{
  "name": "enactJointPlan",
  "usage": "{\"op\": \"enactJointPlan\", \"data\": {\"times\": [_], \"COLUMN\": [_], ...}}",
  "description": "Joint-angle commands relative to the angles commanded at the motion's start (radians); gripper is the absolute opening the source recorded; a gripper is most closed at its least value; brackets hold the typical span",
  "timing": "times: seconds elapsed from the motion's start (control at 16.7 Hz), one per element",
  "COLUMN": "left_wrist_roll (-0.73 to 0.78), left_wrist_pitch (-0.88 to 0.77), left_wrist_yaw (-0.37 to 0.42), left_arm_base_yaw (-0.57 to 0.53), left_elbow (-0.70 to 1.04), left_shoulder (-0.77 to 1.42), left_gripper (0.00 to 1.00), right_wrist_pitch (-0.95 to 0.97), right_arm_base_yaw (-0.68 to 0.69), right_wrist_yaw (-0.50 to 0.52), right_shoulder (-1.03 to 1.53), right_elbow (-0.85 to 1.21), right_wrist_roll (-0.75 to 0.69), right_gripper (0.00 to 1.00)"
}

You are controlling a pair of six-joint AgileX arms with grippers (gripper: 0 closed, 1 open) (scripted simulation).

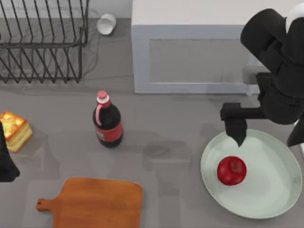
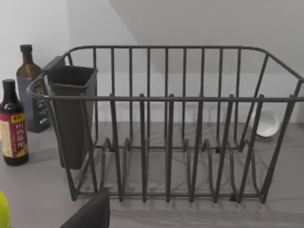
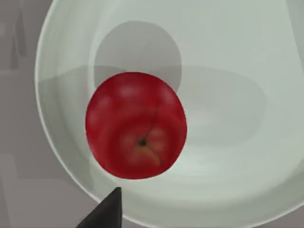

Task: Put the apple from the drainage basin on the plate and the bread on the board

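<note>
Grey counter: apple (image 1: 232, 170) rests on plate (image 1: 251, 174), right gripper (image 1: 266, 135) spread above; you risk nudging it. Bread (image 1: 14, 129) waits far left, off board (image 1: 92, 203); left gripper (image 1: 7, 161) grip unclear.

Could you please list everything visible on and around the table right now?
apple: one, red, on the plate.
plate: one, pale mint green, table's right side.
bread: one, golden-orange top, left edge of the table.
board: one, orange-brown wood, near edge, left of centre.
cola bottle: one, dark with red cap, mid-table.
dish rack: one, dark wire, far left, holding a dark cup-shaped holder.
sauce bottles: two, dark, beside the rack.
white cup: one, next to the rack.
white microwave: one, far side.
right gripper: black, above the plate's far rim.
left gripper: black, left edge near the bread.
</note>
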Motion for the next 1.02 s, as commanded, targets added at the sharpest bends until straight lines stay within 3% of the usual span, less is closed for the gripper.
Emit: {"op": "enactJointPlan", "data": {"times": [0.54, 1.02], "left_wrist_roll": [0.000, 0.000], "left_wrist_pitch": [0.000, 0.000], "left_wrist_yaw": [0.000, 0.000], "left_arm_base_yaw": [0.000, 0.000], "left_elbow": [0.000, 0.000], "left_shoulder": [0.000, 0.000], "left_gripper": [1.00, 1.00], "right_wrist_pitch": [0.043, 0.420], "right_arm_base_yaw": [-0.019, -0.168], "right_wrist_yaw": [0.000, 0.000], "right_shoulder": [-0.057, -0.616], "right_elbow": [-0.048, -0.470], "right_wrist_roll": [-0.018, -0.172], "right_gripper": [1.00, 1.00]}}
